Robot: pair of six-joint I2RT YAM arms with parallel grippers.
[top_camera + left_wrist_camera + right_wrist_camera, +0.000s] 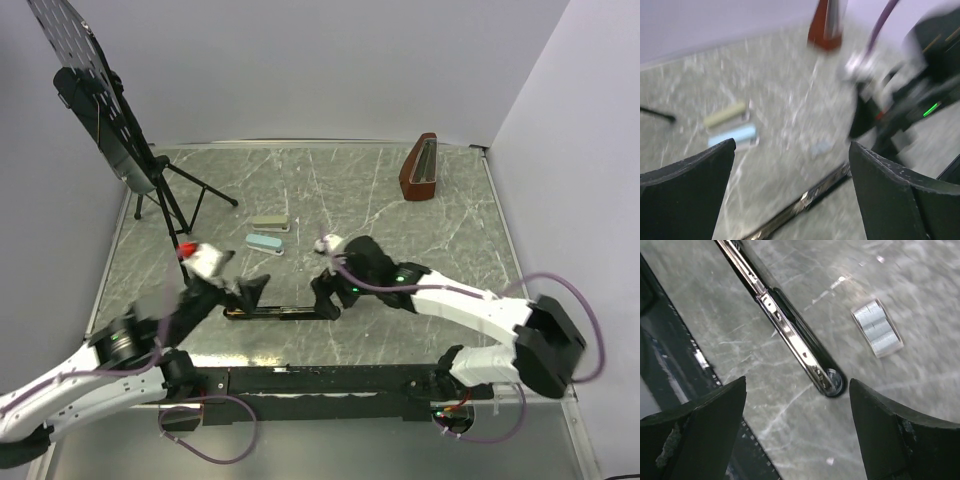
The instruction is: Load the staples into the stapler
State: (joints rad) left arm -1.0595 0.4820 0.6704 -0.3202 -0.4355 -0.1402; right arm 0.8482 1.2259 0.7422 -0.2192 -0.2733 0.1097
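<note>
Both left fingers [685, 195] and right fingers [695, 435] spread wide, empty, stapler [285, 312] lying flat, long axis left-right

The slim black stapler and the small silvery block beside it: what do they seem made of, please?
Slim black stapler: glossy shell, plastic or painted metal; its rail mirror-bright, likely steel. Small silvery block: probably metal staples, given fine parallel ribs.

Left gripper [792, 165], right gripper [797, 400]: both reached forward and inward, left about level, right pitched downward, jaws spread wide, nothing held.
</note>
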